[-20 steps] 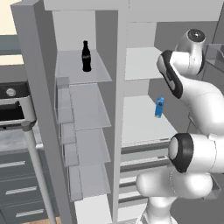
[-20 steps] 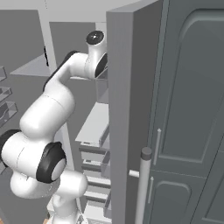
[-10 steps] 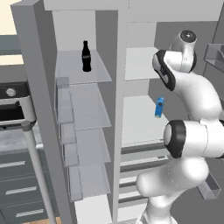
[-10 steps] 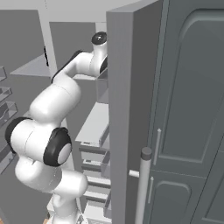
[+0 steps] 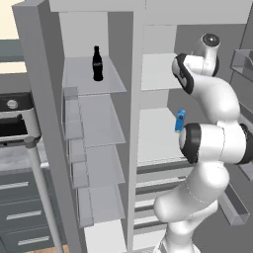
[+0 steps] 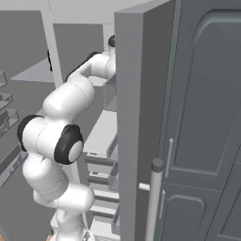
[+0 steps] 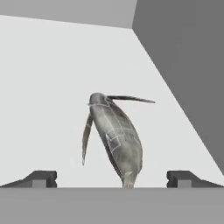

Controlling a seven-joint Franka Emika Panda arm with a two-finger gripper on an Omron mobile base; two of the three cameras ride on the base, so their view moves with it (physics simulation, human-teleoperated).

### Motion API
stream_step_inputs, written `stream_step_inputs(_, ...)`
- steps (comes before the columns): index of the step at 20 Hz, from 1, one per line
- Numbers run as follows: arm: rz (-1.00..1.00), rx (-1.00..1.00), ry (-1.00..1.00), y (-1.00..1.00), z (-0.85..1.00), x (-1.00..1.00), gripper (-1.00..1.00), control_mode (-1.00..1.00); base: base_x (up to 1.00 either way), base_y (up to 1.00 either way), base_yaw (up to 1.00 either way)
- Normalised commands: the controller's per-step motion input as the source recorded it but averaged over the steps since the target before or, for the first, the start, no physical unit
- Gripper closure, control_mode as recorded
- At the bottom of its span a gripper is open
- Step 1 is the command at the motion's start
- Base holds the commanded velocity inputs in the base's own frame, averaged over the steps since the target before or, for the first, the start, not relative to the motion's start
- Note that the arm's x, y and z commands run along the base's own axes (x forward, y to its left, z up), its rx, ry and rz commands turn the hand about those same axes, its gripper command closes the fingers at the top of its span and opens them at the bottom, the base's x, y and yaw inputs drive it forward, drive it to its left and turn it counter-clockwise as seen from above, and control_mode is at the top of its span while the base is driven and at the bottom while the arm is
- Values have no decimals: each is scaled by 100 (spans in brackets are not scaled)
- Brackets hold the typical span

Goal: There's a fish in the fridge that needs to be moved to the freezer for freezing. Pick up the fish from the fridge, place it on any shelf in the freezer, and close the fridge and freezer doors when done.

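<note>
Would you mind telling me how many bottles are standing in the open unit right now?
1: a black bottle stands upright on the top glass shelf of the freezer. The arm and the door hide parts of the fridge, so others may be hidden.

The arm (image 5: 210, 143) is built of glossy white rounded segments, fat and smooth like stacked capsules, joined at dark, nearly black rings. Each ring closes in a round white end cap, seen plainly on the elbow joint (image 6: 70, 145). The topmost link ends in a small dark disc with a pale centre (image 5: 211, 40). In the hand view the fingertips (image 7: 40, 178) are small dark grey blocks with stepped, flat tops. No cables, screws or markings can be made out.
</note>
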Motion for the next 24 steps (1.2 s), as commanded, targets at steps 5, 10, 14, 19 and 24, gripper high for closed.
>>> stream_step_inputs(5,0,0,0,-14,-30,18,-100,-100,0,0,0)
stream_step_inputs(10,0,0,0,-4,-20,31,-100,-100,0,0,0)
stream_step_inputs(14,0,0,0,0,-31,28,100,-100,0,0,0)
stream_step_inputs(19,1,4,2,15,-61,10,100,-100,0,0,0)
stream_step_inputs(24,1,0,1,91,-80,-16,100,-100,0,0,0)
